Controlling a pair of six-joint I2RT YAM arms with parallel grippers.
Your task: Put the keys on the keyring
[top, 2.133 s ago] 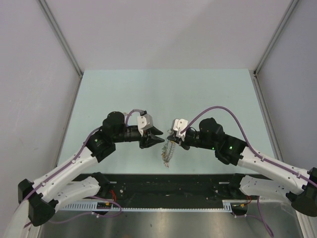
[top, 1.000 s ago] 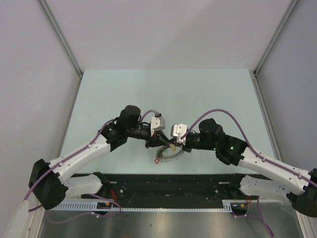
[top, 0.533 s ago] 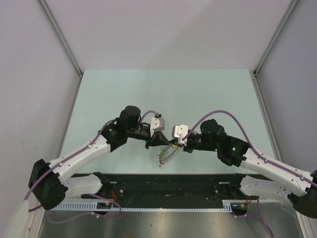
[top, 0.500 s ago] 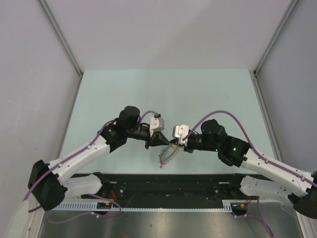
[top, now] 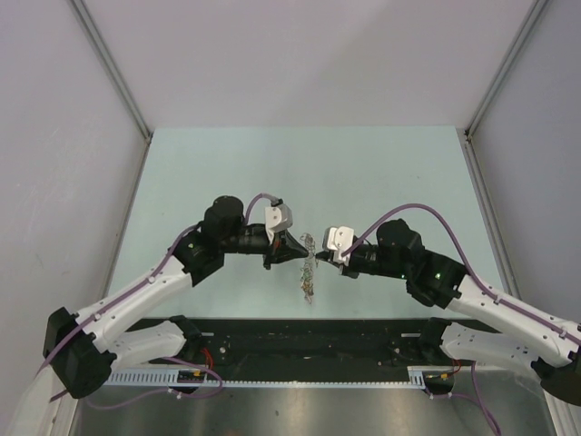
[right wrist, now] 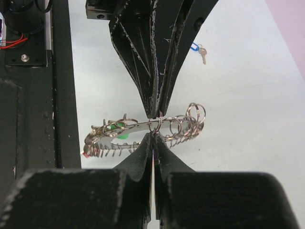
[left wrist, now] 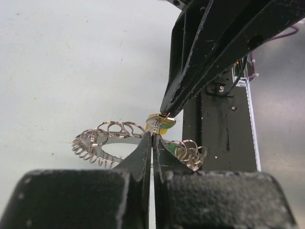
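Observation:
The keyring [top: 309, 269] is a metal ring hung with small silver rings and keys, carrying green and red tags. It hangs edge-on above the table between both grippers. My left gripper [top: 299, 248] is shut and pinches it from the left. My right gripper [top: 319, 255] is shut and pinches it from the right. In the left wrist view the shut left gripper [left wrist: 152, 135] meets the keyring [left wrist: 108, 139] beside a yellow-green tag [left wrist: 161, 122]. In the right wrist view the shut right gripper [right wrist: 153, 136] holds the keyring [right wrist: 138, 126] from below. One loose blue-tagged key [right wrist: 200, 50] lies on the table behind.
The pale green table [top: 363, 173] lies between grey side walls. A black base plate [top: 309, 338] runs along the near edge; it also shows in the right wrist view [right wrist: 33, 95]. The opposing gripper's black fingers [right wrist: 155, 71] fill the upper middle of the right wrist view.
The left gripper came in from the left and closed on the keyring held by the right gripper. The ring swung and hangs edge-on again; both wrists shifted slightly.

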